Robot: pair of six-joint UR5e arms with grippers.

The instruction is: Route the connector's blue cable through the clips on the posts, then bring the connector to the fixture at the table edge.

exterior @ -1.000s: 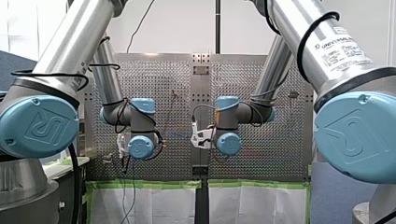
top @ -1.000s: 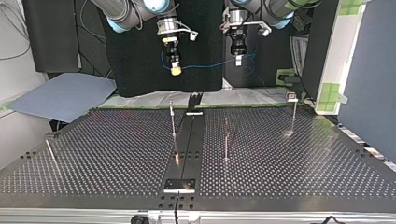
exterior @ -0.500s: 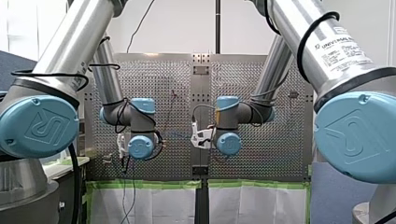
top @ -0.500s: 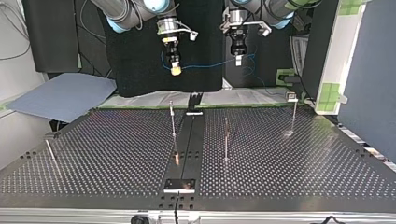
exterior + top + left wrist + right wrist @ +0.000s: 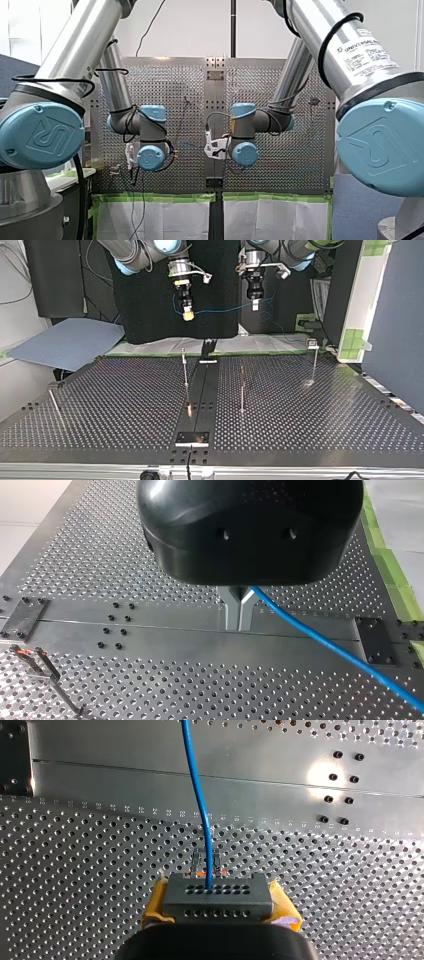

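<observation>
Both grippers hang high over the table near the upper edge of the top view. My right gripper (image 5: pixel 187 315) is left of centre there and my left gripper (image 5: pixel 255 304) is right of centre.

The perforated table (image 5: pixel 100 405) fills the lower half of that view. A smooth centre rail (image 5: pixel 202 390) runs down its middle to a dark plate (image 5: pixel 192 438) at the bottom edge.

Four thin posts stand on the table: one just left of the rail (image 5: pixel 185 367), one just right of it (image 5: pixel 242 390), a third well to the right (image 5: pixel 315 360), and a fourth at the far left.

My right gripper is clamped on the connector (image 5: pixel 218 897), a grey block with rows of small holes. It is held between the yellow pads (image 5: pixel 286 907), well above the table and far from the plate.

The blue cable (image 5: pixel 197 785) leaves the connector's face and runs straight ahead of the gripper. In the top view it spans the gap between the two grippers, sagging slightly.

My left gripper's metal fingers (image 5: pixel 231 611) are drawn together with the cable pinched near their base, and it trails off to one side.

Ahead of the connector and far below it, a small clip (image 5: pixel 197 861) with an orange mark shows against the table. The cable is not in it.
</observation>
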